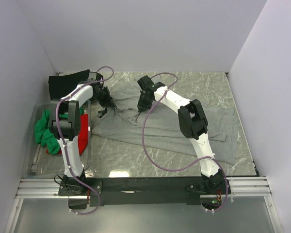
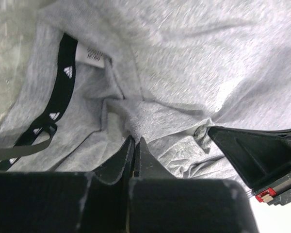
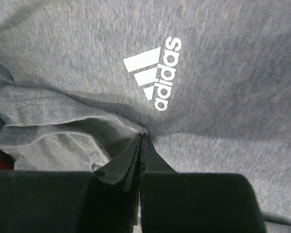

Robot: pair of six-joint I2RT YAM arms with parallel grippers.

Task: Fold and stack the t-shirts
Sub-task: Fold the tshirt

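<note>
Left fingers [image 2: 128,154] pinching grey t-shirt [image 2: 184,58] fold | right fingers [image 3: 131,156] pinching it below white logo [image 3: 155,73] | cloth rumpled, dark collar [image 2: 63,82]

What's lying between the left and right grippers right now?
Only bunched fabric of the grey t-shirt; the left wrist view shows it spanning from the left gripper to the right gripper, both shut on it.

The heather-grey t-shirt [image 1: 155,128] bears a white logo [image 3: 155,77] and a black, white-marked collar band [image 2: 63,82]. Green shirt [image 1: 41,128], red shirt [image 1: 83,136] and black shirt [image 1: 65,83] lie by the left edge of the grey-marbled counter [image 1: 194,87].
</note>
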